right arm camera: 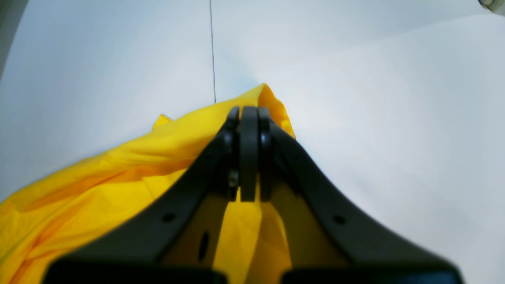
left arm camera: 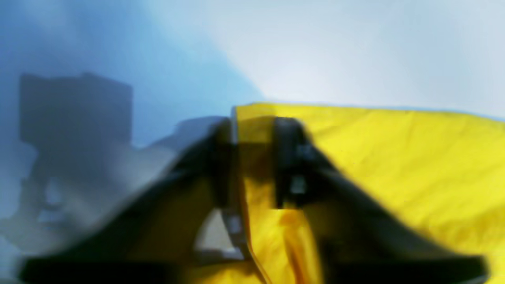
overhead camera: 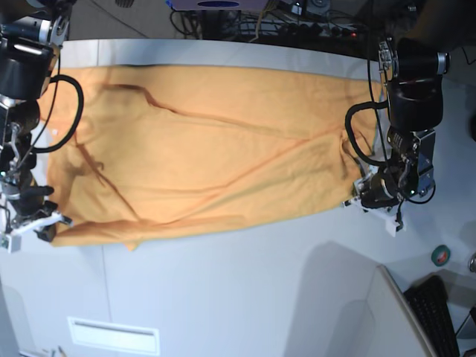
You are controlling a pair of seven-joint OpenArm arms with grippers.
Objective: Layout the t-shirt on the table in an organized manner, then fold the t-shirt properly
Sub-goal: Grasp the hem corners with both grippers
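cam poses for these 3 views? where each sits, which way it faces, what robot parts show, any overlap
Left wrist: on the left arm, looking along its pincer, which straddles the t-shirt edge; image blurred.
Right wrist: on the right arm, looking along its pincer, shut on a t-shirt corner over the table.
Base: overhead, looking down at the spread t-shirt; both arms show, left pincer at image right, right pincer at image left.
Shared: all show t-shirt and table.

You see the table (overhead camera: 245, 290), big, smooth and pale grey-white, with a thin dark line across it. The t-shirt (overhead camera: 216, 156) lies on it, spread wide and mostly flat, with some wrinkles and soft folds.
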